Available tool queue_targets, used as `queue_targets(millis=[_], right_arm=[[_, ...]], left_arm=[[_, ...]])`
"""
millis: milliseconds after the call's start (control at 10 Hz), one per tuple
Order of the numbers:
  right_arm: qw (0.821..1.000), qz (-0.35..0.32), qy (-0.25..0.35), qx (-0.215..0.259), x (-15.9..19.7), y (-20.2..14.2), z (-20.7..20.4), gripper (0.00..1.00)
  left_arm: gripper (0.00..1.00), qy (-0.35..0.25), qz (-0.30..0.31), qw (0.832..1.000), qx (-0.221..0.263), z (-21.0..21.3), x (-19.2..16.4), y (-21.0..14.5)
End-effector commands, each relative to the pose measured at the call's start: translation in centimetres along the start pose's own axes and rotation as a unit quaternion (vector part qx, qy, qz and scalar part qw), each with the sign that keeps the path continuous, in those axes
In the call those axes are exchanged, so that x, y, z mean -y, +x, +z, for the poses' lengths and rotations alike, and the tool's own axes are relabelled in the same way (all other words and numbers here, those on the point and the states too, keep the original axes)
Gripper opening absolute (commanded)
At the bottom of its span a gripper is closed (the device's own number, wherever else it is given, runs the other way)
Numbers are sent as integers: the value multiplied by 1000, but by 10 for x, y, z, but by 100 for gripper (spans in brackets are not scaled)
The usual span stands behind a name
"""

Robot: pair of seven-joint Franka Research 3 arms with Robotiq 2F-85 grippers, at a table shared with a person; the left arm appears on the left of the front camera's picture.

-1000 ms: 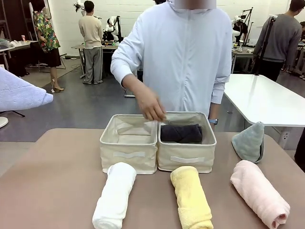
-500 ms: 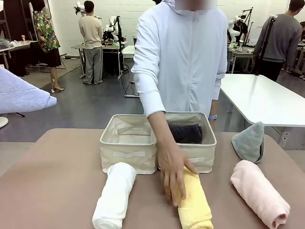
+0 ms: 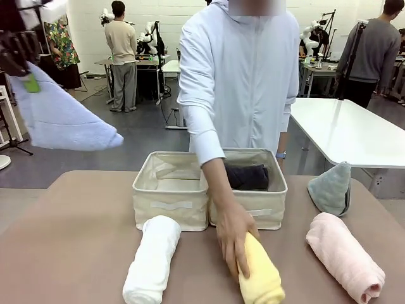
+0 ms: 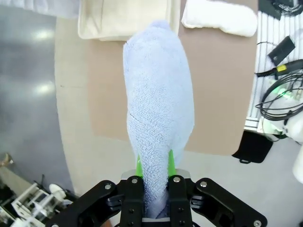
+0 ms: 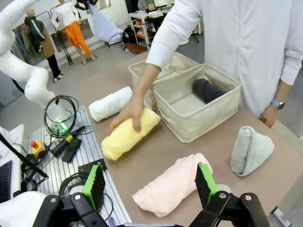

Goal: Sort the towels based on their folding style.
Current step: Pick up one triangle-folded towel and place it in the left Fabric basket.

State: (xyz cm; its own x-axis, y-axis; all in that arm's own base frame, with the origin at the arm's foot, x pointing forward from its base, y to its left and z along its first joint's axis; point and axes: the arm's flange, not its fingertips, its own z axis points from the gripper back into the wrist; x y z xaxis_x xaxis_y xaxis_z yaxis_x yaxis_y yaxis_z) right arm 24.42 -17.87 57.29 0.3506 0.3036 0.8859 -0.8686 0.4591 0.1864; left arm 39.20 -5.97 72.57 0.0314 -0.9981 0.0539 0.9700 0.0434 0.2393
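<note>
— High above the left edge of the tabletop (image 3: 69, 247), the left claw (image 3: 30, 81) is clamped tight on the narrow end of the lavender-blue towel (image 3: 66, 120). The cone sticks out sideways in the air, clear of everything!
— And the right claw (image 5: 150, 183)?
— Spread wide, gripping nothing, looking down on the pink towel (image 5: 170, 187) at the near right.
— The person's hand (image 3: 235, 237) is in play too.
— It is, reaching over the baskets and pressing on the yellow towel (image 3: 266, 275), which lies angled in front of the right basket (image 3: 253, 214).
— Anything inside?
— The dark grey towel (image 3: 248, 177) sits in that right basket, and the left basket (image 3: 169, 204) stands touching it, side by side.
— And the others?
— The white towel (image 3: 152, 259) lies in front of the left basket. The grey-green towel (image 3: 331, 189) stands upright at far right, behind the pink one.
</note>
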Motion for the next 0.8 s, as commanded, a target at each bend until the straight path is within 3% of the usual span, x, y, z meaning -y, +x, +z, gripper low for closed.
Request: queue_targets(millis=[0, 100, 200, 300, 500, 700], right_arm=[[1000, 8, 3, 16, 2, 2, 1, 100], [1000, 8, 3, 16, 2, 2, 1, 100], [1000, 8, 3, 16, 2, 2, 1, 100], [1000, 8, 3, 16, 2, 2, 1, 100], [1000, 8, 3, 16, 2, 2, 1, 100], [1000, 8, 3, 16, 2, 2, 1, 100]], left_arm=[[17, 1, -20, 1000, 5, -14, -8, 18], [17, -2, -24, 1000, 12, -25, -9, 37], [17, -2, -31, 999, -16, -30, -8, 41], [17, 14, -39, 997, -67, -6, 3, 2], [17, 16, -22, 999, -46, 39, 51, -99], [17, 37, 34, 997, -57, 43, 67, -127]])
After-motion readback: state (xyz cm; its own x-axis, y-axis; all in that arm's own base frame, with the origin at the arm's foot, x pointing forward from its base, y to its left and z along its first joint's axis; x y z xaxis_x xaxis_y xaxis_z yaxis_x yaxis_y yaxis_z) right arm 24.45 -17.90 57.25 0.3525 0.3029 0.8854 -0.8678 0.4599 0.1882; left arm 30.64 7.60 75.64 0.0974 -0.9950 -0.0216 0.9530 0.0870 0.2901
